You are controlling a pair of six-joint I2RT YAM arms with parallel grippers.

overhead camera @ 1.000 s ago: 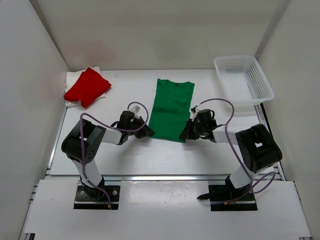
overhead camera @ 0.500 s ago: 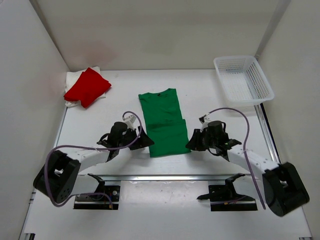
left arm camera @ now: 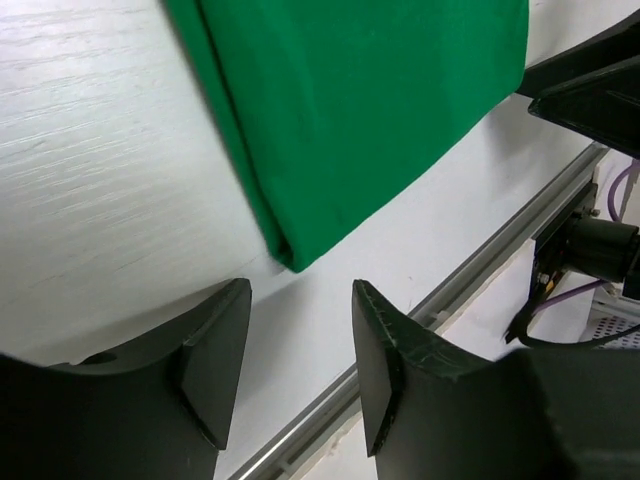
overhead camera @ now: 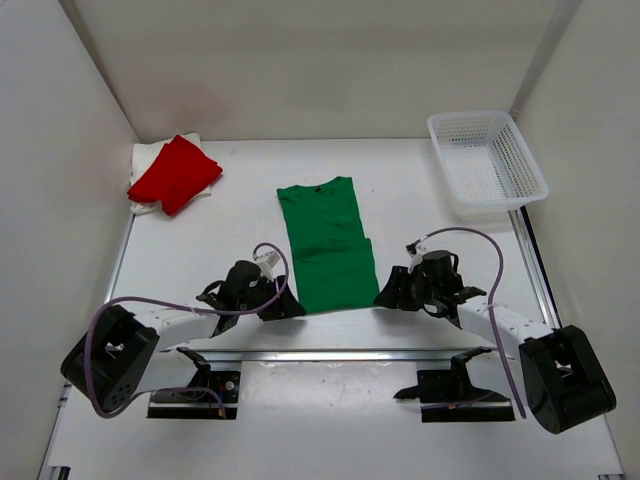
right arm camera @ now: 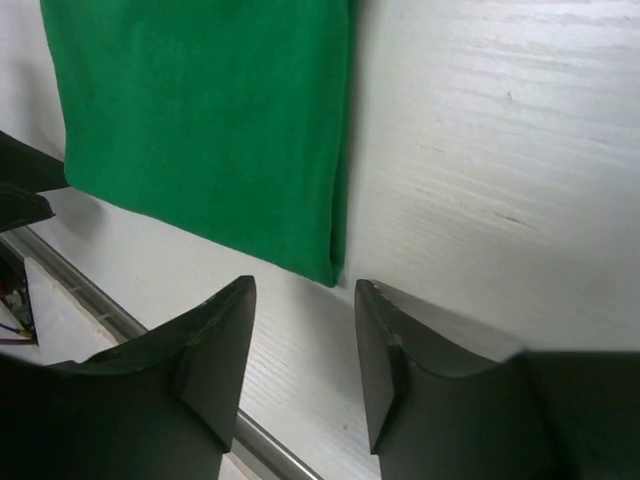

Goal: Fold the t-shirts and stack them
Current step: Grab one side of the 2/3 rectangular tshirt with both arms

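Observation:
The green t-shirt (overhead camera: 328, 245) lies flat in a long narrow fold in the middle of the table, collar at the far end. Its near left corner (left arm camera: 290, 255) shows just beyond my left gripper (left arm camera: 300, 300), which is open and empty. My left gripper (overhead camera: 288, 308) sits at that corner in the top view. The shirt's near right corner (right arm camera: 325, 265) lies just ahead of my right gripper (right arm camera: 303, 295), also open and empty. My right gripper (overhead camera: 385, 296) rests at the hem's right end. A folded red t-shirt (overhead camera: 174, 172) lies on the cream-white one (overhead camera: 146, 158) at far left.
A white mesh basket (overhead camera: 487, 160) stands at the far right corner. A metal rail (overhead camera: 330, 353) runs along the table's near edge, close behind both grippers. White walls enclose the table on three sides.
Both grippers pulled the green shirt toward the near edge, let go of its hem and opened. The shirt now lies closer and slightly turned. Both arms stretched low over the table.

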